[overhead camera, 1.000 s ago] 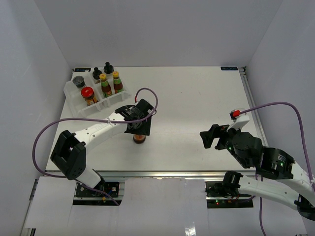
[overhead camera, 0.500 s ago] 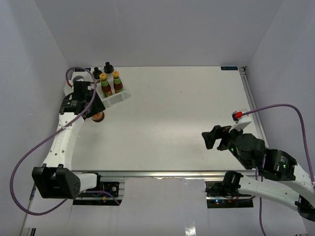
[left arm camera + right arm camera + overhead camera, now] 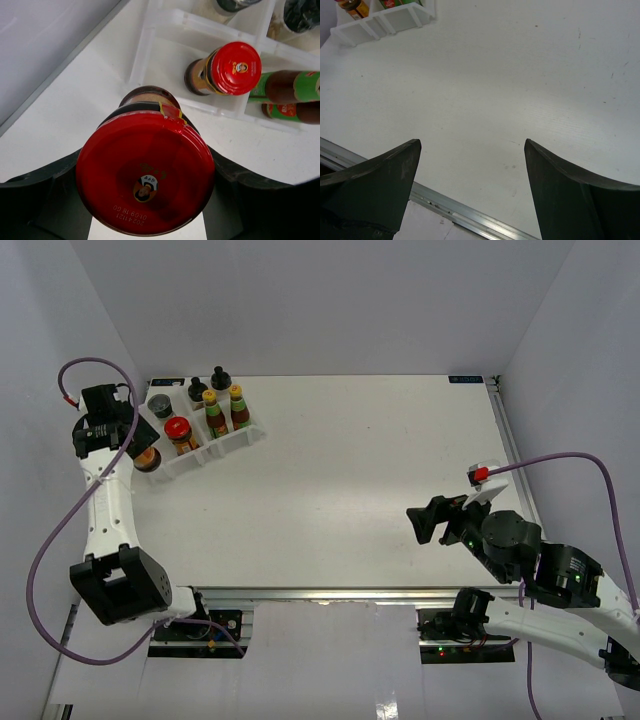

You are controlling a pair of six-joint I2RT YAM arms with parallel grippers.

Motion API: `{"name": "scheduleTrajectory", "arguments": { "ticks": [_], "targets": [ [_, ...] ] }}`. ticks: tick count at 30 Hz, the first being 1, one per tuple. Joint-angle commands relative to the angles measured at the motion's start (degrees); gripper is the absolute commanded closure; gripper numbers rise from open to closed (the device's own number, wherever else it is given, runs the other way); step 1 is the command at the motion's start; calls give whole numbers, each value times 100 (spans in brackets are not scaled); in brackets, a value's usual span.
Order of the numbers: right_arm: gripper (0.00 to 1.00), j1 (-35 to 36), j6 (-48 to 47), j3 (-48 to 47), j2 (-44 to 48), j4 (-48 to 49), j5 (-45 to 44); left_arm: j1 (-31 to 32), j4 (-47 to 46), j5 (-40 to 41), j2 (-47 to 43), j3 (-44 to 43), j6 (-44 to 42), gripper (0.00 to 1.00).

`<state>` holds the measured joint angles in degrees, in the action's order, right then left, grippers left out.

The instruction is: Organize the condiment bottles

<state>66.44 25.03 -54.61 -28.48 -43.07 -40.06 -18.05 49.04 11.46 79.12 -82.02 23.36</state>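
Observation:
My left gripper [image 3: 135, 445] is shut on a squat red-lidded jar [image 3: 145, 180] at the table's far left, its lid [image 3: 147, 458] just outside the left end of the clear tray [image 3: 225, 443]. In the tray stand a second red-lidded jar [image 3: 178, 432], a dark-lidded jar [image 3: 160, 405], two black-capped shakers [image 3: 197, 390] and two yellow-capped sauce bottles [image 3: 211, 412]. The left wrist view shows the tray's jar [image 3: 232, 67] and the sauce bottles [image 3: 290, 87] beyond the held jar. My right gripper [image 3: 430, 520] hangs open over bare table, nothing between its fingers [image 3: 380, 185].
The left wall stands close behind the left gripper [image 3: 145, 187]. The tray's left wall [image 3: 142, 55] runs just past the held jar. A metal rail [image 3: 470, 220] marks the table's near edge below the right gripper [image 3: 471, 145]. The tray's end [image 3: 385, 20] shows far off.
The left arm swung the red-lidded jar from the table's middle to the far left, beside the tray's left end. The right arm has barely moved.

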Motion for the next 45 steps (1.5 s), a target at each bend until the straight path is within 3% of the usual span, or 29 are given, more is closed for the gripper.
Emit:
{"name": "scheduleTrajectory", "arguments": {
  "ticks": [1, 13, 25, 45],
  "targets": [
    [10, 18, -279, -113, 103, 448, 50, -73, -860, -41, 272, -650, 5, 100],
    [10, 18, -622, -266, 341, 693, 23, -92, -1470, -7, 1196, -921, -111, 100],
    [10, 18, -747, -173, 494, 802, -138, -85, -2073, -107, 1778, -612, -213, 100],
    [10, 18, -897, -30, 754, 951, -233, 39, -2214, 92, 2244, -398, -133, 100]
  ]
}}
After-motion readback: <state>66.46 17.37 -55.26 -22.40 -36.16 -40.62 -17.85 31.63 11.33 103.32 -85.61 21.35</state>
